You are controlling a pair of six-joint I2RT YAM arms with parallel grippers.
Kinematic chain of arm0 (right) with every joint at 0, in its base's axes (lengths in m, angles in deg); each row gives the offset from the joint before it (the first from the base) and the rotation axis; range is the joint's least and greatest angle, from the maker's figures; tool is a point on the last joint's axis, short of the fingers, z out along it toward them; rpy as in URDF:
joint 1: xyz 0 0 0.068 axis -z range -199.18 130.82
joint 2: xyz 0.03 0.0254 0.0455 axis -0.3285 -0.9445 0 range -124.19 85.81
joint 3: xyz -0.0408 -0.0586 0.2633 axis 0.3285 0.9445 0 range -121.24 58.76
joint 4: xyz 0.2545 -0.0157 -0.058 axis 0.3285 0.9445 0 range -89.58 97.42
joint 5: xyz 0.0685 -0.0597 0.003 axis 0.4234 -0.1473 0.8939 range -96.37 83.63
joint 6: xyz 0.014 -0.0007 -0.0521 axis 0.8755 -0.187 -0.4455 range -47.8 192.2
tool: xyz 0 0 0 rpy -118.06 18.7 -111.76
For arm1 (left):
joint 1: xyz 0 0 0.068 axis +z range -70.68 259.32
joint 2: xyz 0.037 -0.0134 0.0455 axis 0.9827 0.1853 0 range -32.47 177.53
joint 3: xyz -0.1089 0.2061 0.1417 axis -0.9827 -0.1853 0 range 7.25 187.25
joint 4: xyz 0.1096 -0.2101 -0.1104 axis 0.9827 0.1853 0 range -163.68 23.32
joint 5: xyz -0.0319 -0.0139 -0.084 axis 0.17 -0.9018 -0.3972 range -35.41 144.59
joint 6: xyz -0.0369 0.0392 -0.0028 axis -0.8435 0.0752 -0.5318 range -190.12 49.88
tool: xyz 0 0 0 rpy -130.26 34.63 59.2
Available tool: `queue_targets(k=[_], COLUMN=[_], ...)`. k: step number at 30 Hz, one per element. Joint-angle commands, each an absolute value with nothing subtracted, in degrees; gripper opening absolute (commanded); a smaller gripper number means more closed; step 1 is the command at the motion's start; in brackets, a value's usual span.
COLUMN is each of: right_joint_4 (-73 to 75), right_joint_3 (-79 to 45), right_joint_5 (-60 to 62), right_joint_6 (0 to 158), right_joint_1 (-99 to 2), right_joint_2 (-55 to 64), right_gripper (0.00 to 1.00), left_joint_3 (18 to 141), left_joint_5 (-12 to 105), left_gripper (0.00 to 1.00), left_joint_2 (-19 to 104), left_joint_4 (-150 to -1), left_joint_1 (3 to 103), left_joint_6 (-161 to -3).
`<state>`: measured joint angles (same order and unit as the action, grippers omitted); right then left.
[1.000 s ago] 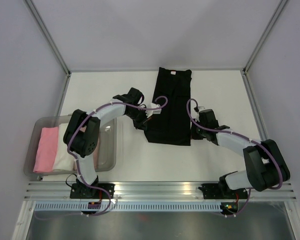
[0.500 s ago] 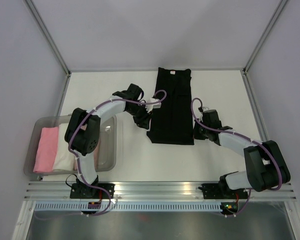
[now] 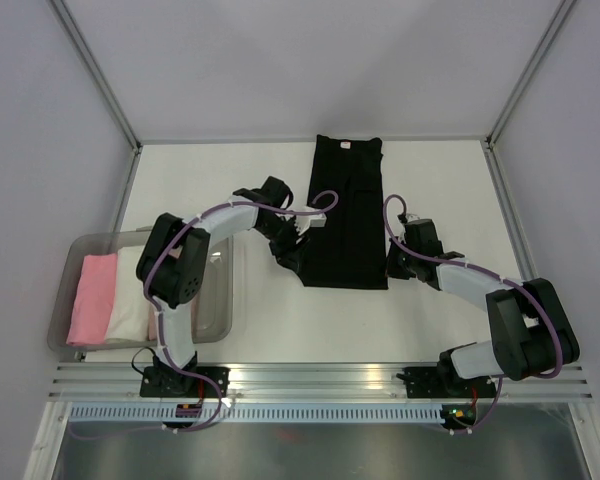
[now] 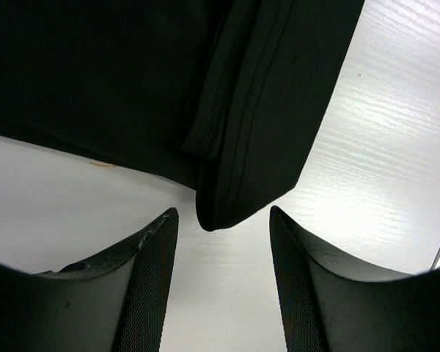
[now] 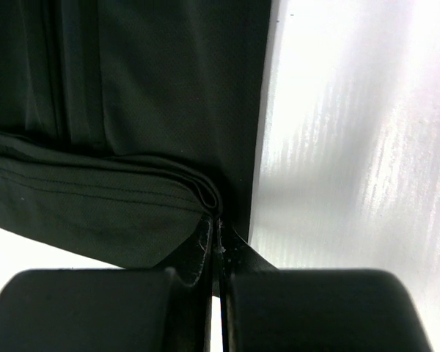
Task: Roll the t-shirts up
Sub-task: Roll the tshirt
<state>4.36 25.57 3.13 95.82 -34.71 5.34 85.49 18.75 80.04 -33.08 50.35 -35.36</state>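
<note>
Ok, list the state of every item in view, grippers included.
Black cloth t-shirt: folded into a long strip, flat, unrolled.
Left gripper: open, straddling its near-left corner.
Right gripper: shut on its near-right corner.
Clear plastic tub: holding folded pink shirt and white shirt.

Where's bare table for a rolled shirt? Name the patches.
Bare table far-left, between side rail and black t-shirt; far-right likewise; also the near strip below the shirt's hem. Crowded: the shirt's near corners, with left gripper and right gripper, and the tub.
</note>
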Motion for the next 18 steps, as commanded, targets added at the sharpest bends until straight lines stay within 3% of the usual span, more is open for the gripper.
queue_targets(k=[1, 9, 18], right_joint_4=[4.9, 4.6, 3.4], right_joint_3=[23.9, 24.0, 24.6], right_joint_5=[0.5, 0.1, 0.4], right_joint_6=[98.7, 101.8, 102.2], right_joint_1=[-34.4, -34.4, -34.2], right_joint_2=[6.5, 5.4, 5.8], right_gripper=[0.00, 0.00, 0.00], left_joint_3=[88.1, 78.3, 67.6], left_joint_5=[20.2, 27.5, 32.5], left_gripper=[0.58, 0.59, 0.63], left_joint_2=[77.0, 67.2, 67.6], left_joint_4=[-34.4, -37.1, -51.6], left_joint_1=[49.4, 41.0, 34.4], left_joint_6=[-33.6, -13.8, -7.7])
